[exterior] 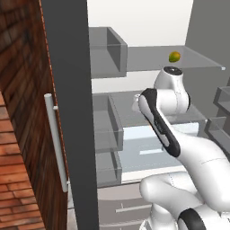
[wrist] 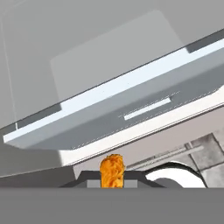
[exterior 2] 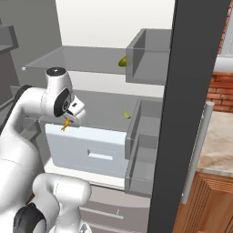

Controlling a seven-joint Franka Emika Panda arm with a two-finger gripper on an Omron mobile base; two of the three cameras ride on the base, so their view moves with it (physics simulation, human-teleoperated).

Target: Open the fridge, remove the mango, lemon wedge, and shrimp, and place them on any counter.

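jaws [exterior 2: 68,123] pinched shut on the shrimp [exterior 2: 67,124] inside the open fridge [exterior 2: 113,27]; could slip from so thin a grip if bumped against a shelf [exterior 2: 104,107] while withdrawing.

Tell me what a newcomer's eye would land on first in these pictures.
The tiny curled bright-orange shrimp, pinched in the white arm's two-finger gripper just in front of the open pale-grey fridge's pale drawer. Next, the small rounded yellow-green mango alone on the upper glass shelf, and the thin yellow-green lemon wedge on the shelf below.
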